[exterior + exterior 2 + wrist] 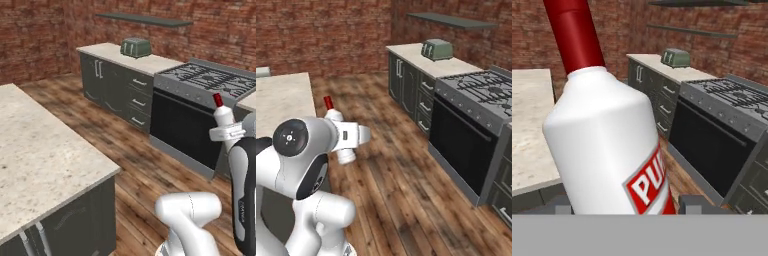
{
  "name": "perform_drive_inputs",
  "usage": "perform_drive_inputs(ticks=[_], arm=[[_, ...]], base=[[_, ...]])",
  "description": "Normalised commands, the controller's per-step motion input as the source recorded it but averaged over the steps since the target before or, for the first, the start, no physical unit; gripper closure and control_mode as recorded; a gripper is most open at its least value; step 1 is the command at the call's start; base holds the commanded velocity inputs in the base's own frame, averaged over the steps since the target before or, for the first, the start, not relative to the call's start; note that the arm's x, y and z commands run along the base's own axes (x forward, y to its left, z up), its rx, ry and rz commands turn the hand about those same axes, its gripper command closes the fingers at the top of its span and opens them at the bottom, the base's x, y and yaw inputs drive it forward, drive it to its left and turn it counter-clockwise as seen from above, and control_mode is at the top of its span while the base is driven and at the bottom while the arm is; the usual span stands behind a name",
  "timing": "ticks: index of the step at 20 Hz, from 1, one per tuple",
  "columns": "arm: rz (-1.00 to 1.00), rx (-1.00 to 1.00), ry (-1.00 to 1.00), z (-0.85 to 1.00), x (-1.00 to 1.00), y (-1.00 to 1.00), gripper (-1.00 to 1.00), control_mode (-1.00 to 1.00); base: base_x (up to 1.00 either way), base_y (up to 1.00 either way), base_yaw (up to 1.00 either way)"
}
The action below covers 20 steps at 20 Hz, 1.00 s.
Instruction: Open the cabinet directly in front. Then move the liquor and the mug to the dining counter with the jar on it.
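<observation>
Slim white liquor bottle with red cap point(607, 145) clamped upright in the hand point(227, 132), raised above wooden floor point(406, 170), beside beige speckled stone worktop point(35, 150)

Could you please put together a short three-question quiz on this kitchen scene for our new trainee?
1. True or false: the gripper is carrying the liquor.
2. What colour is the bottle's neck?
3. Which appliance sits on the worktop by the brick wall: A) toaster, B) kettle, C) blender?

Key: 1 true; 2 red; 3 A.
</observation>
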Motion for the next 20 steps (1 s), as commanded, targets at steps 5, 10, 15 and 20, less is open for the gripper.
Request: perform_drive_inputs(ticks=[5,10,15,20], arm=[[0.0,0.0,0.0,0.0,0.0,0.0,1.0,1.0],[0.0,0.0,0.0,0.0,0.0,0.0,1.0,1.0],[0.0,0.0,0.0,0.0,0.0,0.0,1.0,1.0],[0.0,0.0,0.0,0.0,0.0,0.0,1.0,1.0]], base=[[-0.48,0.4,0.13],[-0.87,0.96,0.27],[-0.82,1.0,0.28],[-0.43,1.0,0.23]])
